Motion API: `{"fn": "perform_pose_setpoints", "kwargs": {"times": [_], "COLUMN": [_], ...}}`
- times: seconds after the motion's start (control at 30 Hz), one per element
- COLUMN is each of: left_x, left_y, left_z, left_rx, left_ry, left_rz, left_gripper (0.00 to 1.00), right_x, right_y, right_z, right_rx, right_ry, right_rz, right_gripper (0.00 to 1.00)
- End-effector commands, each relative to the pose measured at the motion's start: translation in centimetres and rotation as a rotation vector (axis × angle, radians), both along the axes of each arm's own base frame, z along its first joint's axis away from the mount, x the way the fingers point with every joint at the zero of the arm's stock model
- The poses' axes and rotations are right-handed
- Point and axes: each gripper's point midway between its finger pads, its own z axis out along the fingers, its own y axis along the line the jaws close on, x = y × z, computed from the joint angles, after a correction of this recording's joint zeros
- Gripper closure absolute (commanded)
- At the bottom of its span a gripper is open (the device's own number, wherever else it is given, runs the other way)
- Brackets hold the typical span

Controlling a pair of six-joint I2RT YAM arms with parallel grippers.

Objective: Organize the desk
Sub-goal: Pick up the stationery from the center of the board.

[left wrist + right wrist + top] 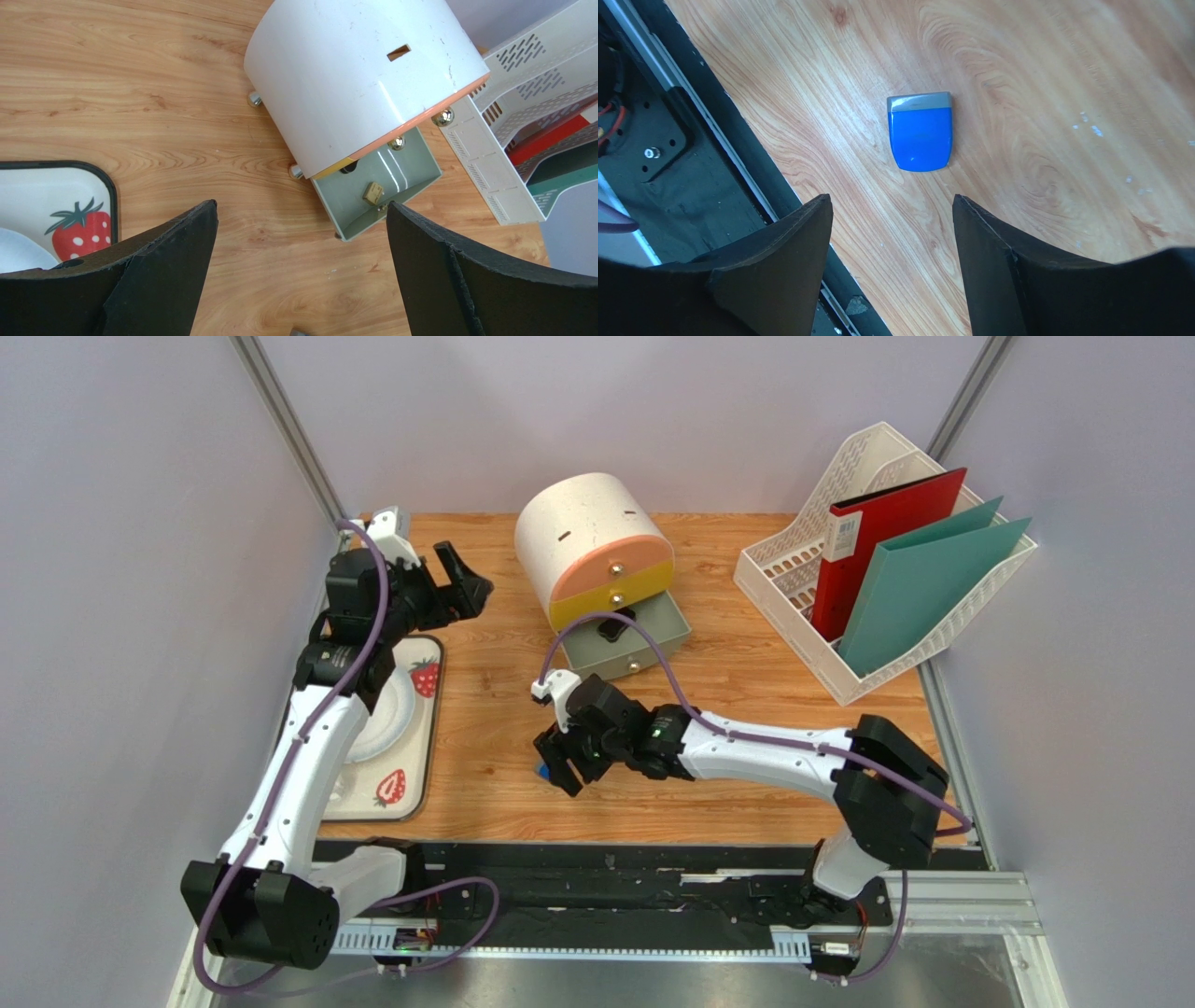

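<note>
Around me: pale lilac-grey wall panels [631, 406] at back, left, right. Two metal posts [288, 427] slant up at rear corners. Light soft, even. Wood-grain desk [477, 756] below me; black strip [631, 865], then grey metal sheet [631, 983] along near edge.

Bench [484, 707]: rectangular top, light orange-brown wood-grain, flat and level; a few small white specks on the surface.
</note>
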Motion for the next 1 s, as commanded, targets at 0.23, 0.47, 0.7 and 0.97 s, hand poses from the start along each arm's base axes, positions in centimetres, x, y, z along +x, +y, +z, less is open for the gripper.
{"fn": "perform_pose_setpoints", "kwargs": {"times": [0.23, 0.47, 0.7, 0.97], "left_x": [-0.3, -0.1, 0.0, 0.2], "left_y": [1.0, 1.0, 1.2, 1.0], "left_z": [1.3, 1.0, 1.0, 0.9], "left_rx": [-0.006, -0.004, -0.004, -0.014], "left_ry": [-0.042, -0.038, -0.043, -0.041], "left_rz": [0.037, 0.035, 0.041, 0.033], "left_gripper": [0.02, 0.02, 0.01, 0.01], "right_x": [0.7, 2.4, 2.5, 3.2], "right_y": [2.6, 3.1, 3.2, 2.8], "right_z": [-3.3, -4.8, -7.0, -7.2], "right_rx": [-0.082, -0.144, -0.189, -0.194], "right_ry": [-0.027, -0.076, -0.066, -0.094], "right_rz": [0.034, 0.006, 0.028, -0.011], "right_gripper": [0.32, 0.29, 0.28, 0.64]}}
